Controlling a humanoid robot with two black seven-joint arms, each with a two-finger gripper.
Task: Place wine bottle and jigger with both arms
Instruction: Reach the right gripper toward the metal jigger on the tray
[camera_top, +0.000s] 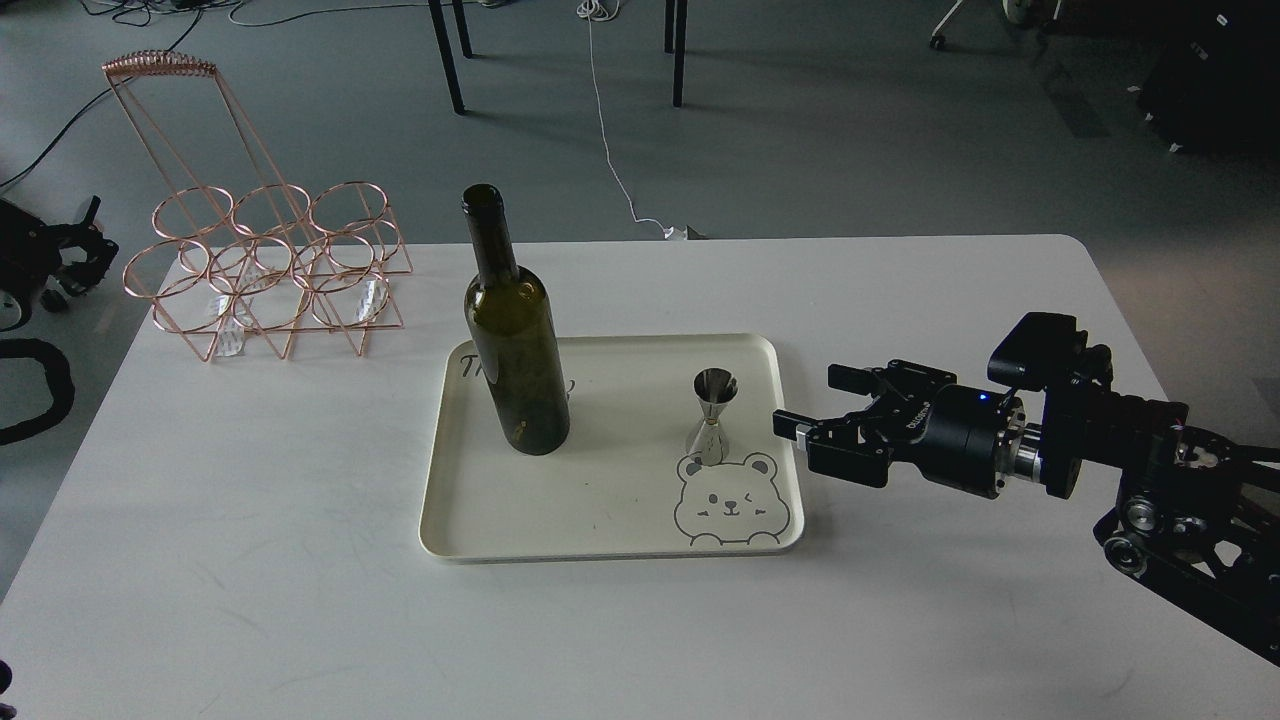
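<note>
The dark green wine bottle stands upright on the left part of a cream tray. The steel jigger stands upright on the tray's right part, just above a bear drawing. My right gripper is open and empty, lying low over the table at the tray's right edge, its fingers pointing left at the jigger and a short way from it. My left gripper is a small dark shape off the table's left edge, far from the bottle; its fingers cannot be told apart.
A copper wire bottle rack stands at the table's back left corner. The white table spreads around the tray. Chair legs and cables are on the floor behind.
</note>
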